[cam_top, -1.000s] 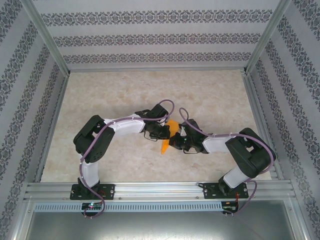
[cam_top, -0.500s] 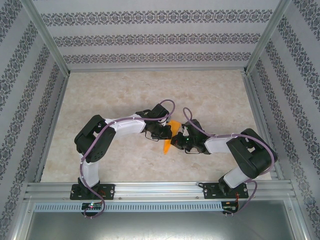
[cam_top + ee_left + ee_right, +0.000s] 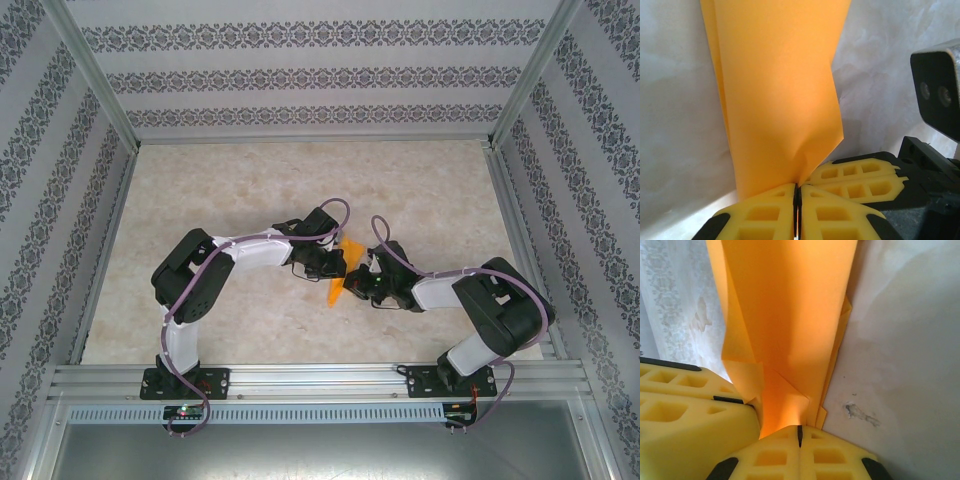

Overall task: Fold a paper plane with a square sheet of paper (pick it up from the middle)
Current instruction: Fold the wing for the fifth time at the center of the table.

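Thin orange paper (image 3: 337,288), folded into a narrow layered strip, hangs between the two arms, lifted off the pale marbled tabletop (image 3: 420,180) beneath it. In the overhead view its pointed end aims toward the arm bases.

The left end effector (image 3: 796,192) is clenched near the middle of the orange paper, and the strip rises straight out of the seam between its yellow fingers. The right end effector (image 3: 800,430) is clenched on the same stretch from the paper's other side. The two pinches sit just beside each other, nearly touching.

The step in hand looks like setting or tightening a long fold.

- One pinch should probably act as the anchor while the other does the work, since two pulls on so thin a sheet risk a tear.
- The paper shows a small buckle just above the left pinch, so any pull along the strip wants to be gentle and in line with the crease, not across it.
- Loose layer edges show beside the right pinch and should be squared before pressing.
- Laying the paper flat on the tabletop would likely give a sharper crease than working in the air.
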`<state>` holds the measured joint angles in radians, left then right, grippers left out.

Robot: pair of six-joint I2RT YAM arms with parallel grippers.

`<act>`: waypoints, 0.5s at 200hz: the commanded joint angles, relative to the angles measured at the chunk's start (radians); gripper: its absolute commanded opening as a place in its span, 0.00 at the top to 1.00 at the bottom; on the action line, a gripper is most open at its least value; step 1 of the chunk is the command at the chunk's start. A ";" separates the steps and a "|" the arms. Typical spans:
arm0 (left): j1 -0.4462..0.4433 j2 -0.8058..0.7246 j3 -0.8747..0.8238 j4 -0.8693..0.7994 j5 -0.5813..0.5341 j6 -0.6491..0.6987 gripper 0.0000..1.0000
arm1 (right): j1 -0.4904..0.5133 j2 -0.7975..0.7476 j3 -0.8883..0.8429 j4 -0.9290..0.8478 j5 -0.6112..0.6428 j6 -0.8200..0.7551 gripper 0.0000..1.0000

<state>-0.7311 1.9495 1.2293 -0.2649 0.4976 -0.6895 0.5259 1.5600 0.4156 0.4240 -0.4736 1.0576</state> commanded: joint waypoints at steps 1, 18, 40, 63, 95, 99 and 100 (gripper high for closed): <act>-0.016 0.051 -0.002 0.034 0.007 -0.012 0.88 | -0.004 -0.017 -0.015 0.006 0.009 -0.002 1.00; -0.013 0.048 0.001 0.020 -0.009 -0.001 0.88 | -0.012 -0.046 -0.020 -0.026 0.014 0.006 1.00; -0.006 0.048 -0.007 0.023 -0.013 0.001 0.88 | -0.022 -0.082 -0.020 -0.112 0.037 0.024 1.00; -0.002 0.046 -0.011 0.029 -0.013 0.002 0.88 | -0.036 -0.104 -0.027 -0.151 0.049 0.066 1.00; 0.002 0.045 -0.002 0.030 -0.009 0.001 0.88 | -0.044 -0.106 -0.014 -0.198 0.065 0.071 1.00; 0.002 0.044 0.000 0.030 -0.007 0.001 0.88 | -0.045 -0.102 -0.014 -0.188 0.063 0.073 1.00; 0.002 0.043 0.001 0.030 -0.007 0.001 0.88 | -0.046 -0.100 -0.014 -0.186 0.063 0.073 1.00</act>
<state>-0.7315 1.9915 1.2270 -0.2462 0.4946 -0.6891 0.4927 1.4616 0.4030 0.2783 -0.4347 1.1069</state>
